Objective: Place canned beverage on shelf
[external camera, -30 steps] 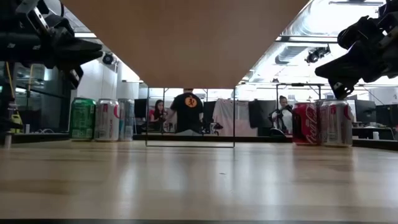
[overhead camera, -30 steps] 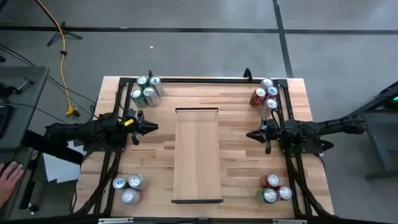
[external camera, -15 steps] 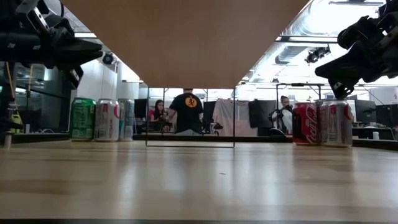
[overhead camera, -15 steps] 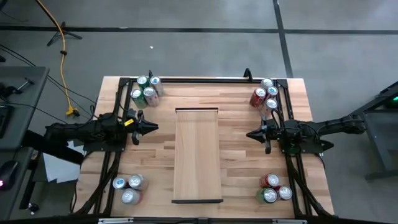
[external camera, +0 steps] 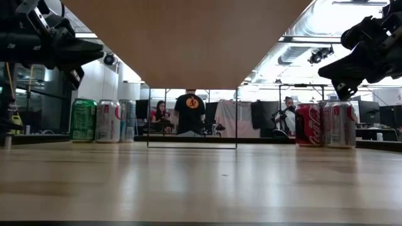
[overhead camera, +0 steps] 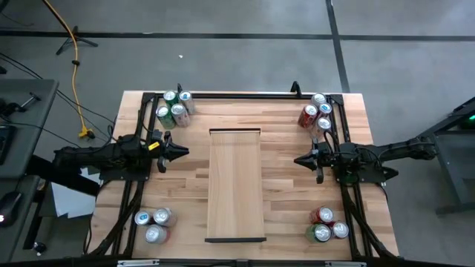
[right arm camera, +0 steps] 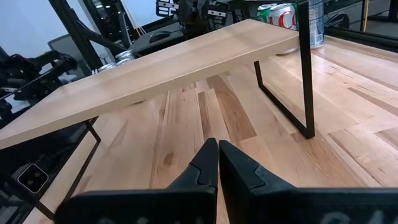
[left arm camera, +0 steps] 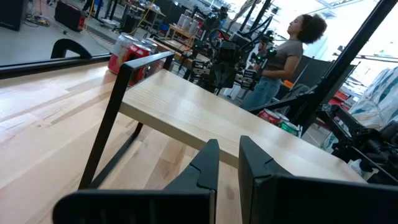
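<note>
Left gripper [overhead camera: 183, 151] and right gripper [overhead camera: 298, 160] closed, empty, flanking shelf [overhead camera: 235, 182] mid-table, cans [overhead camera: 174, 109] clustered at corners.

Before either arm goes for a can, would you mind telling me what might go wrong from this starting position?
1. The cans stand in tight corner clusters, like the far-left group; a tool picking one may topple its neighbours.
2. The shelf is raised on thin dark legs; a low sideways carry could hit its edge.
3. Left tool and right tool face each other across the shelf, both shut; reaching together risks a clash.
</note>
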